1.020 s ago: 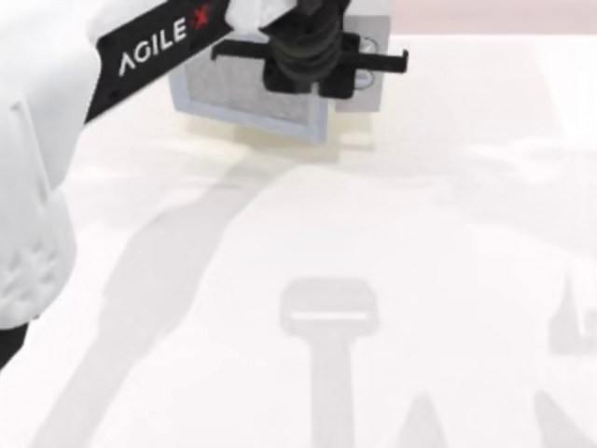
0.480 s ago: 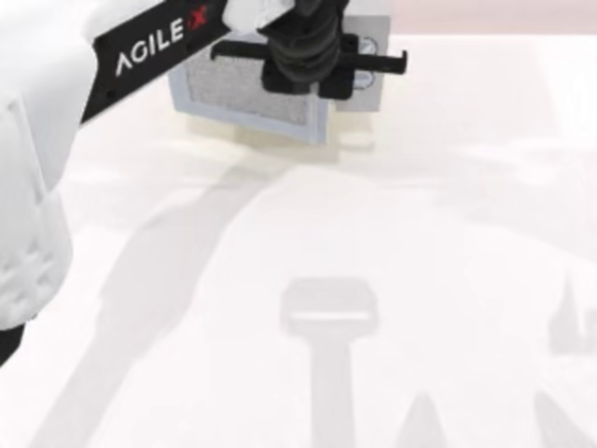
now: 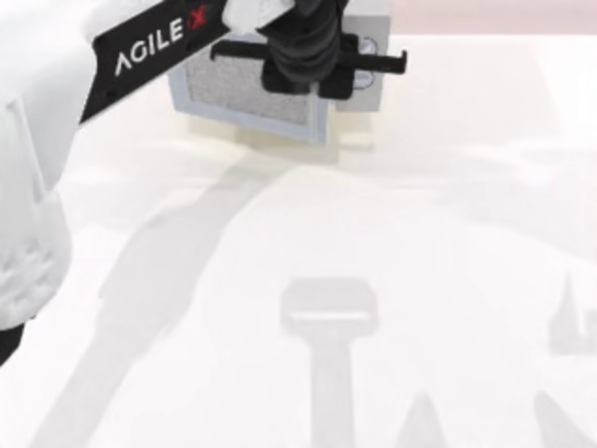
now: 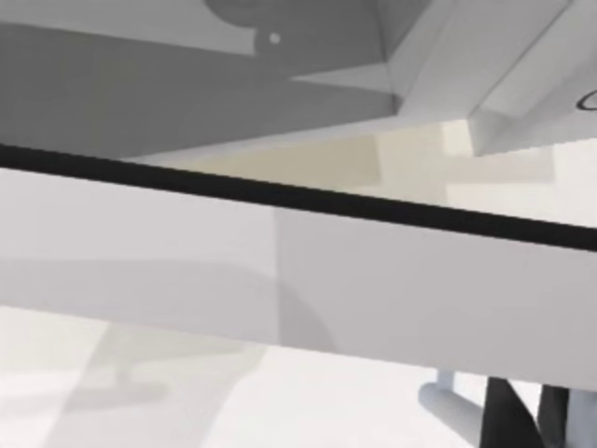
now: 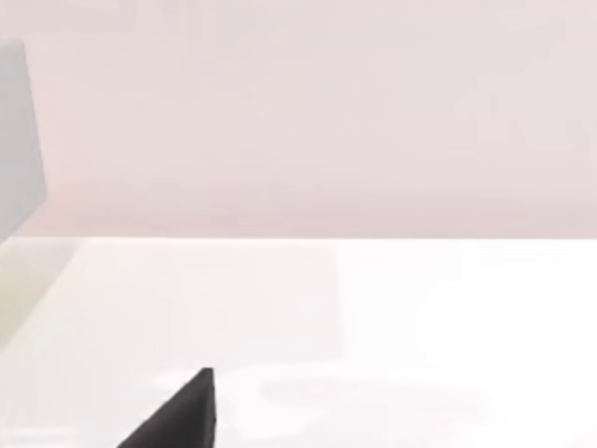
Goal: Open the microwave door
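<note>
The microwave stands at the far edge of the bench, left of centre. The microwave door is swung slightly ajar, its mesh window facing near-left. The left hand hangs over the door's handle edge; its grip cannot be told. The right arm is out of the top view.

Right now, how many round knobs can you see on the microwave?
2. Both sit on the microwave's control panel at its right end: one knob farther back, the other knob nearer. The left gripper covers part of them, so another could be hidden.
</note>
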